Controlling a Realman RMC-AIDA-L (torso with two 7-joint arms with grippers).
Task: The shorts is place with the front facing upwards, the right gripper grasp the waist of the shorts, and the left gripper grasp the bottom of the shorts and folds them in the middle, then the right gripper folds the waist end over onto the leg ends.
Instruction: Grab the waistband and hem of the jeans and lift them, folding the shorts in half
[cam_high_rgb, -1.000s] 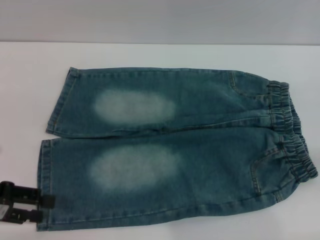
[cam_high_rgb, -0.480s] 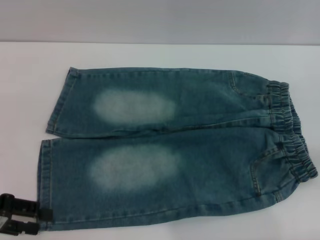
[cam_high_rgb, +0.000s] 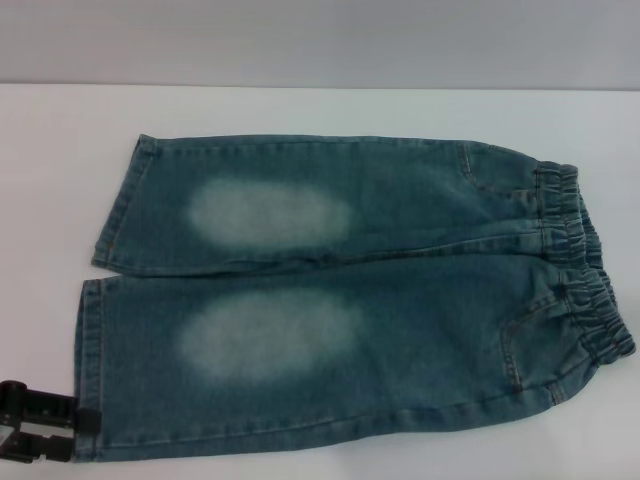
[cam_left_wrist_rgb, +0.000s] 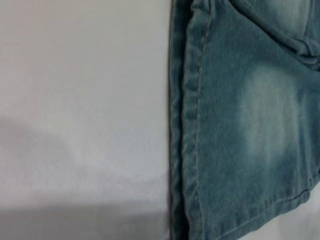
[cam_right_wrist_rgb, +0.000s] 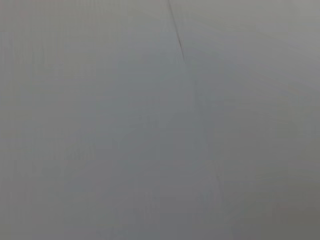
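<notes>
Blue denim shorts (cam_high_rgb: 400, 300) with pale faded patches lie flat on the white table (cam_high_rgb: 300, 110), front up. The elastic waist (cam_high_rgb: 590, 290) is at the right and the two leg hems (cam_high_rgb: 92, 350) at the left. My left gripper (cam_high_rgb: 84, 436), black, sits at the near left corner of the table, open, its fingers pointing at the corner of the near leg's hem with nothing held. The left wrist view shows that stitched hem (cam_left_wrist_rgb: 190, 125) beside bare table. My right gripper is out of view; the right wrist view shows only a plain grey surface.
A grey wall (cam_high_rgb: 320, 40) rises behind the table's far edge. White tabletop (cam_high_rgb: 40, 200) surrounds the shorts on the left, far and right sides.
My left gripper has slid toward the table's near edge along the hem of the near leg. The shorts have not moved.
</notes>
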